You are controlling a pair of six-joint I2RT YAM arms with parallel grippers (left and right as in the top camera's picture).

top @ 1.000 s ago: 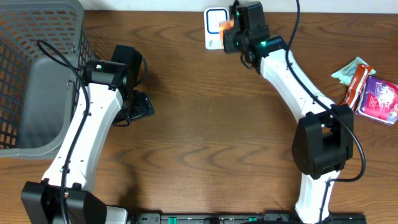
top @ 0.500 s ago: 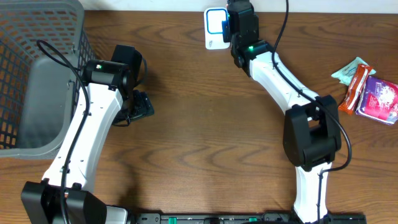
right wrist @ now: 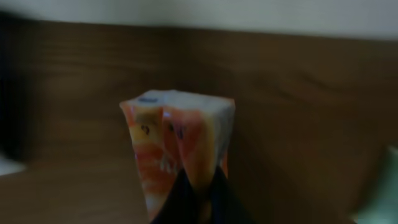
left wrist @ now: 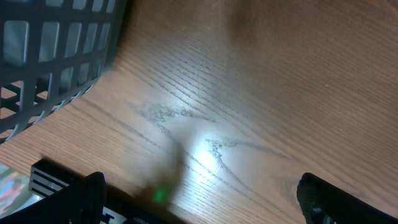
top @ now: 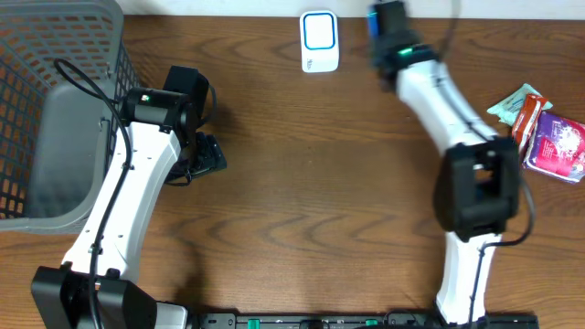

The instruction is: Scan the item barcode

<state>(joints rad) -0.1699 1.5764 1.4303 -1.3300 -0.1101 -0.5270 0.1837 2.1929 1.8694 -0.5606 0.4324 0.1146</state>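
your right gripper (right wrist: 189, 204) was clamped on an upright orange packet (right wrist: 177, 140) at the far edge of the table (top: 302, 192); the scanner (top: 319, 41) lay near, at its nine o'clock. your left gripper (top: 208, 155) gaped empty, farther off.

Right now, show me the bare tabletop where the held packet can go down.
Widest bare wood: the middle of the table, between the left arm and right arm, in front of the scanner. A smaller patch lies between scanner and left arm. Crowded: the right edge with the snack packets, and the left with the basket.
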